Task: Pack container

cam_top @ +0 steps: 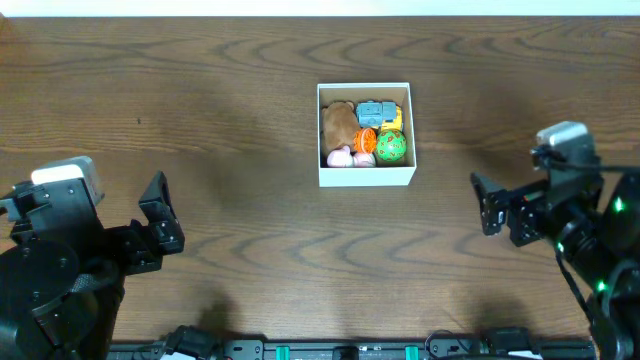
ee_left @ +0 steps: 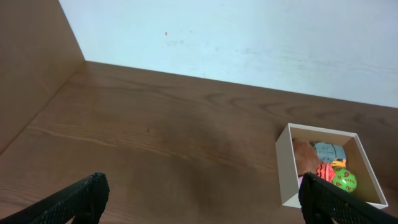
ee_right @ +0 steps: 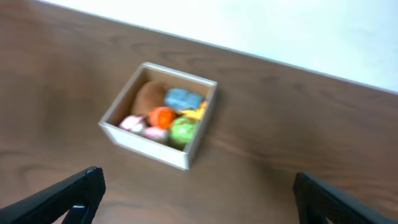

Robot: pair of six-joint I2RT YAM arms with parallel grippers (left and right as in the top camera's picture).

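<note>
The container (cam_top: pixel 366 177) is a square white-walled cardboard box standing at the table's middle. It holds a brown plush toy (cam_top: pixel 339 124), a blue toy (cam_top: pixel 375 112), an orange toy (cam_top: pixel 364 140), a green ball (cam_top: pixel 391 147), a pink toy (cam_top: pixel 340 157) and a bit of yellow. My left gripper (cam_top: pixel 163 215) is open and empty at the near left, far from the box. My right gripper (cam_top: pixel 485 207) is open and empty to the box's right. The box also shows in the left wrist view (ee_left: pixel 286 168) and, blurred, in the right wrist view (ee_right: pixel 146 144).
The brown wooden table (cam_top: pixel 230 120) runs to a pale wall at the back. In the left wrist view, a brown panel (ee_left: pixel 31 68) stands at the left. Both arms' bases sit at the near edge.
</note>
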